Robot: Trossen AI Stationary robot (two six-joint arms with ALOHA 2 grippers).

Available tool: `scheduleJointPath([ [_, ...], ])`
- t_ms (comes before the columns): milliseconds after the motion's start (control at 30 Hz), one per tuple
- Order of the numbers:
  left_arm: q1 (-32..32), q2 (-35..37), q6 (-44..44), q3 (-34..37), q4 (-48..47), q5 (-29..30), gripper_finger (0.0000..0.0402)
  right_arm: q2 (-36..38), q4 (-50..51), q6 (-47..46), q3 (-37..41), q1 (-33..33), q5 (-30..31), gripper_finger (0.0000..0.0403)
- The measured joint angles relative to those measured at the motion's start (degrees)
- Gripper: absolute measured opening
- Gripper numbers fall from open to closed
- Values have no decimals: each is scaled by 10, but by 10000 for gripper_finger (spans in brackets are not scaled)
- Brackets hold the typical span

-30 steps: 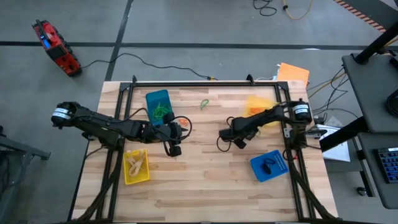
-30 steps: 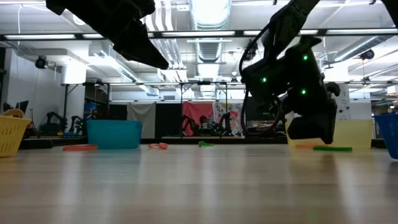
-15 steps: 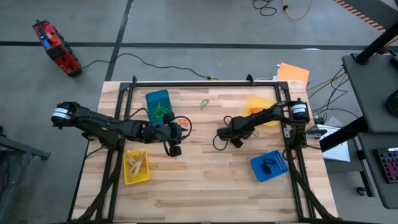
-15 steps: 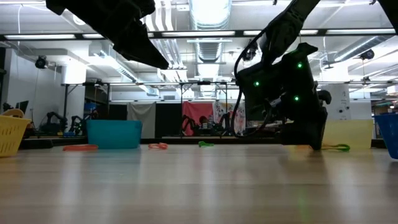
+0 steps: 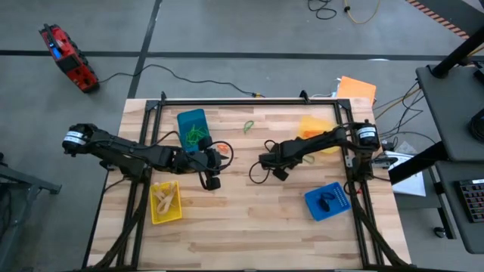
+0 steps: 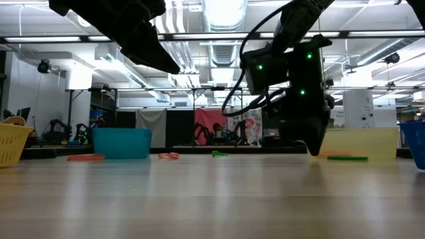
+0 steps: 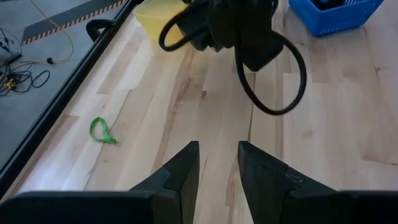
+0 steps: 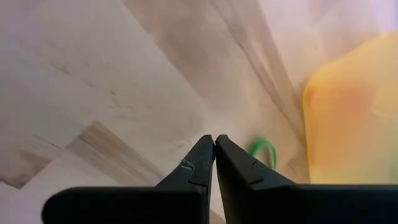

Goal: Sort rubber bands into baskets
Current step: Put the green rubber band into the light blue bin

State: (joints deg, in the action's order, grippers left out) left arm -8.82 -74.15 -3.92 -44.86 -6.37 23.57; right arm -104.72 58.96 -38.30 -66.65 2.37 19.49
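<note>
My right gripper [image 5: 264, 160] [image 8: 214, 144] is shut and hangs point-down just above the table's middle [image 6: 311, 150]; I see nothing between its fingers. A green rubber band [image 8: 264, 151] [image 6: 346, 158] lies flat on the wood beside the pale yellow basket [image 5: 314, 125] [image 8: 348, 118]. My left gripper [image 5: 221, 153] [image 7: 217, 155] is open and empty beside the teal-blue basket [image 5: 191, 128], which holds green bands. Another green band [image 5: 248, 125] [image 7: 101, 130] lies near the far edge. Orange bands [image 6: 85, 157] lie on the table.
A yellow basket [image 5: 165, 202] with tan bands stands at the near left. A blue basket [image 5: 327, 200] with black bands stands at the near right. A flat orange sheet [image 5: 357, 89] lies past the far right corner. Bare wood stretches along the near edge.
My right gripper has gone toward the table's left edge, away from the pale yellow basket. It dipped to the table near the green band and then moved on. The green band has shifted slightly left.
</note>
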Motion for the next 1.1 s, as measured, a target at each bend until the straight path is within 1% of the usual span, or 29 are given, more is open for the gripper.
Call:
scheduleJointPath([
  [267,0,0,0,0,-2,0,96,4,25,-36,5,14,-4,13],
  [533,0,0,0,0,-2,0,96,4,37,-43,35,29,-3,14],
  [600,0,0,0,0,-2,0,96,4,35,-43,42,29,-4,20],
  [700,0,0,0,0,-2,-1,96,4,36,-43,49,29,-4,43],
  [933,0,0,0,0,-2,-1,96,4,26,-35,51,32,16,124],
  [1033,0,0,0,0,-2,-1,96,5,8,-17,58,34,17,146],
  [1100,0,0,0,0,-2,-1,96,6,4,-11,61,34,18,152],
])
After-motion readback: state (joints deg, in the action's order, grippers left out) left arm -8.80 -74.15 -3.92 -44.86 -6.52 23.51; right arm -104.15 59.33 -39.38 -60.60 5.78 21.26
